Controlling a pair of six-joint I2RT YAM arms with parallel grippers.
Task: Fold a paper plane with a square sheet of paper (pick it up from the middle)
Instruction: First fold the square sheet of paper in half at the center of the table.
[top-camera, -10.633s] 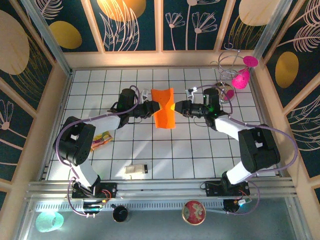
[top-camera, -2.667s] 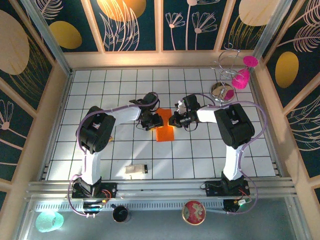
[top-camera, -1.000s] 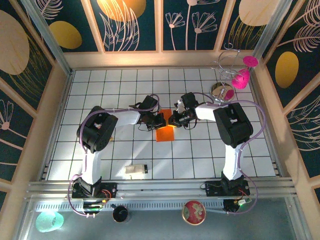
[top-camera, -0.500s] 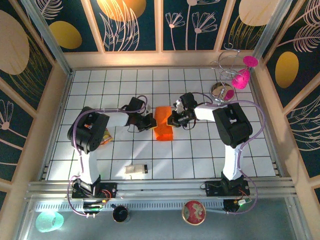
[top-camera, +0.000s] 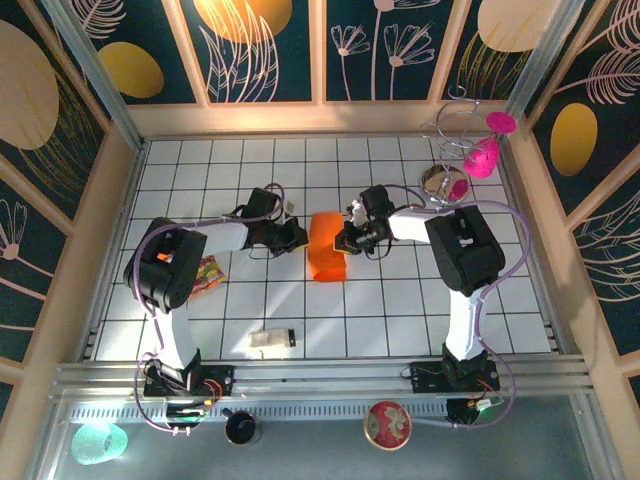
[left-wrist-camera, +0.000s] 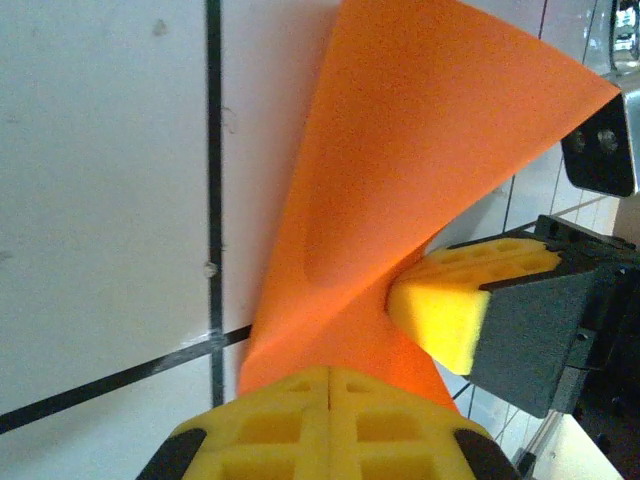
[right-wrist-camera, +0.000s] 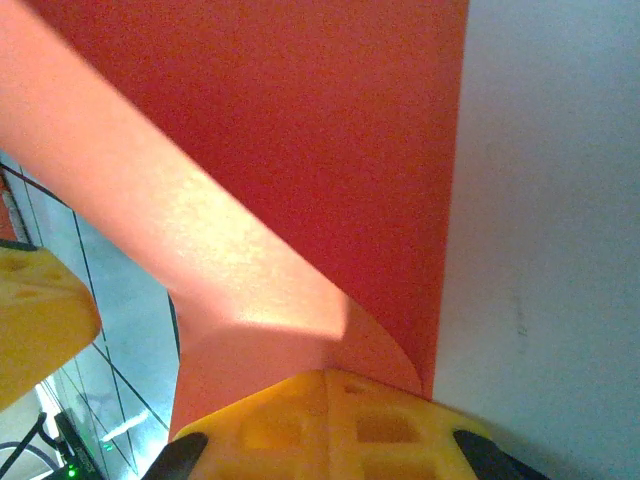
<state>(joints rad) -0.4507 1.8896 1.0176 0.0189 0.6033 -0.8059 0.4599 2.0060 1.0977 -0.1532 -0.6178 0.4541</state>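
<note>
At table centre: the square sheet of paper (top-camera: 325, 256), loosely doubled over, held at 3 o'clock by the right gripper (top-camera: 343, 239), with the left gripper shut but empty at 9 o'clock. No dart shape yet; most folds appear outstanding.

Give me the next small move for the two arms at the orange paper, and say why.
Probably keep the right end effector holding the square sheet of paper down and move the shut left one over it to press the fold. Only the right end effector holds it in place, and it lies loosely folded over on the table, not yet creased.
</note>
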